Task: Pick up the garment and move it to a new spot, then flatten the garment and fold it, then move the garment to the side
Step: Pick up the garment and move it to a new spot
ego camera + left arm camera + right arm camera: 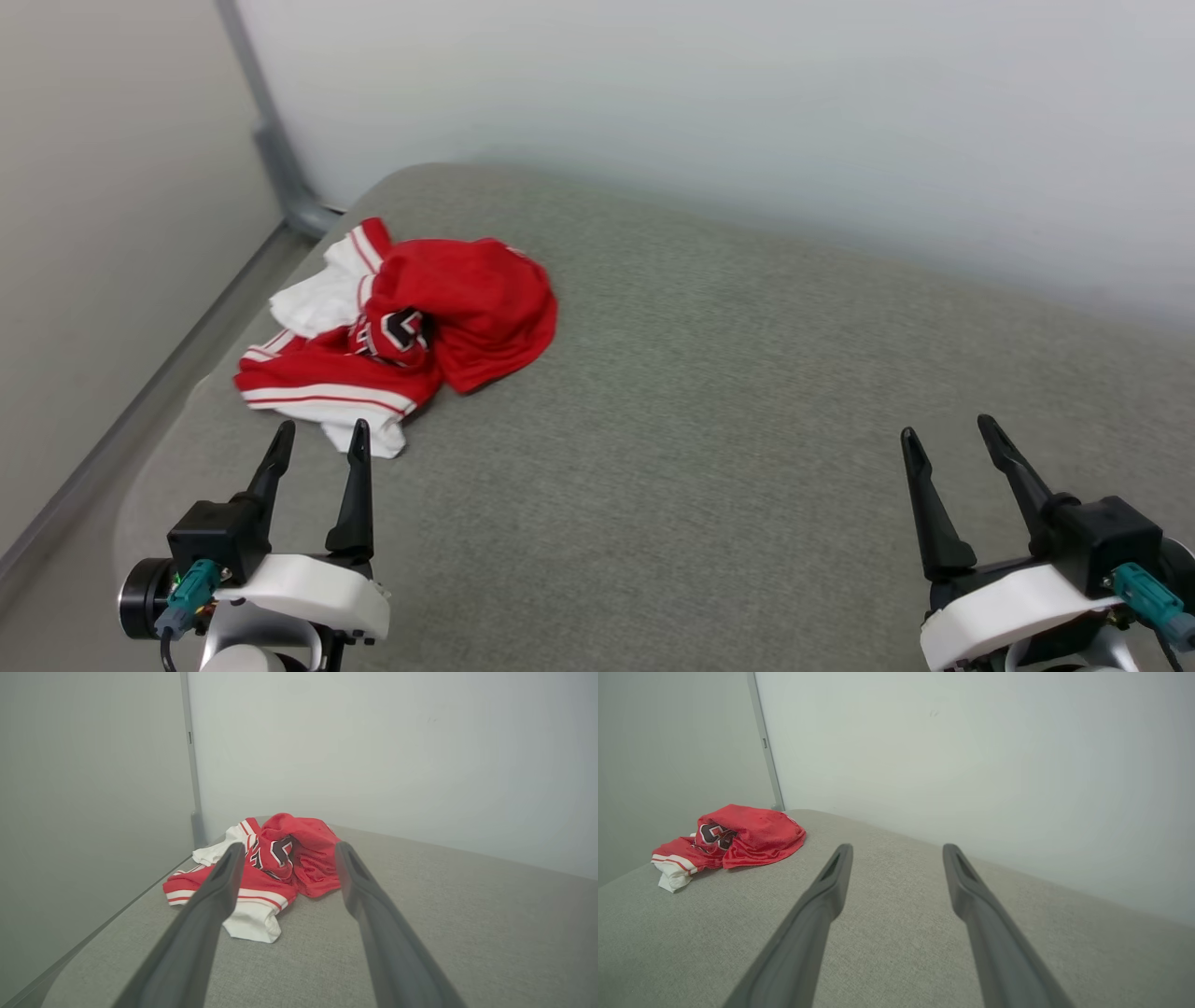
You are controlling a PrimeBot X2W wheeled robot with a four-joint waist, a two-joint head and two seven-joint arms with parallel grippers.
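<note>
The garment [448, 308] is a red shirt with white sleeves and striped trim, lying crumpled at the far left of a grey fabric surface; part of its black lettering shows. The left wrist view has the garment [299, 858] straight ahead, and the right wrist view has the garment [738, 835] far off to the left. My left gripper [320, 435] is open, its fingertips just short of the shirt's white near edge, holding nothing. My right gripper [950, 431] is open over bare fabric at the lower right, far from the shirt.
The grey cushioned surface [709, 392] has a rounded far-left corner and a left edge close to the shirt. Pale walls stand behind and to the left, with a grey metal post [271, 140] in the corner. Bare fabric stretches across the middle and right.
</note>
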